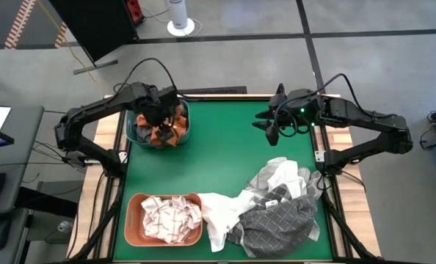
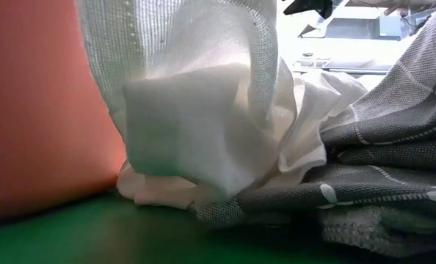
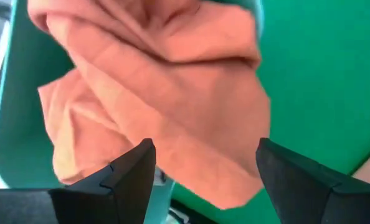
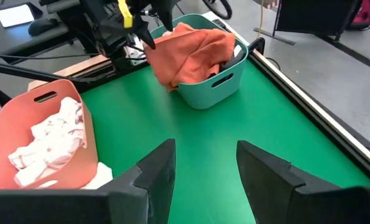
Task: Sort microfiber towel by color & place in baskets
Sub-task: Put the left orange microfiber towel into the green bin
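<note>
While the left end effector (image 1: 161, 117) is held over the teal basket (image 1: 136, 136) at upper left, its fingers are seen parted around a rust orange towel (image 3: 166, 106) with no grip evident. The cloth is draped over the rim and could slide out. At lower centre, unsorted towels (image 1: 273, 209) are heaped beside the salmon basket (image 1: 133, 220). At upper right, the right end effector (image 1: 269, 123) is held open and empty.
</note>
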Controlling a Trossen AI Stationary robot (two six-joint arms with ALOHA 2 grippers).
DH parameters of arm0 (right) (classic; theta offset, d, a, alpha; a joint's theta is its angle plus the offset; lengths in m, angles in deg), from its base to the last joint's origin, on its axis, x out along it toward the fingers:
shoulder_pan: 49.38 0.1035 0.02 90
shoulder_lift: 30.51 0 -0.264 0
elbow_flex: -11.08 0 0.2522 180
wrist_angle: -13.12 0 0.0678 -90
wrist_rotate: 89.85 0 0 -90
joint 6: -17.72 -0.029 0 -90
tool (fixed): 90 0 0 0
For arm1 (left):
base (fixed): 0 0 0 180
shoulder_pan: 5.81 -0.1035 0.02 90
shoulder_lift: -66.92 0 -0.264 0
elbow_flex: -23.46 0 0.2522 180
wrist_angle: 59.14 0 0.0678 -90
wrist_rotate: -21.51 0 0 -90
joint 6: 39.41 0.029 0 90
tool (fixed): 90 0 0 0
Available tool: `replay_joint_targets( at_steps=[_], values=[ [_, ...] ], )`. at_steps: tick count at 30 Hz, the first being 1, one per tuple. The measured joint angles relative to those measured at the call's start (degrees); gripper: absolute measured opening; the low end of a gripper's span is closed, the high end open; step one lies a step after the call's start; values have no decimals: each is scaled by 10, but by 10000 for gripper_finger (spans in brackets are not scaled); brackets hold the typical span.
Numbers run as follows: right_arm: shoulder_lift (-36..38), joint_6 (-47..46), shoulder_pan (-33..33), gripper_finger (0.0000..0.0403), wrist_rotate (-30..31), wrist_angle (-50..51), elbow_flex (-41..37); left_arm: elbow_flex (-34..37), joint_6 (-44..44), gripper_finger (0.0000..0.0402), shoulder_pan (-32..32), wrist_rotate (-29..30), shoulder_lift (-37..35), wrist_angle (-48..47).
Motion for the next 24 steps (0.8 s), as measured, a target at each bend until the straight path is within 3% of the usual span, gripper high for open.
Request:
replay_joint_targets(
  at_steps=[6, 11, 16, 24],
  values=[
    [0, 7, -3, 196, 0, 0, 0, 97, -26, 263, 0, 2, 14, 56],
    [0, 2, 3, 196, 0, 0, 0, 175, -54, 263, -39, 99, 16, 140],
    [0, -11, 15, 196, -1, 0, 0, 209, -74, 263, -110, 137, 15, 187],
    [0, -43, 37, 196, -1, 0, 0, 300, -107, 263, -136, 119, 15, 342]
  ],
)
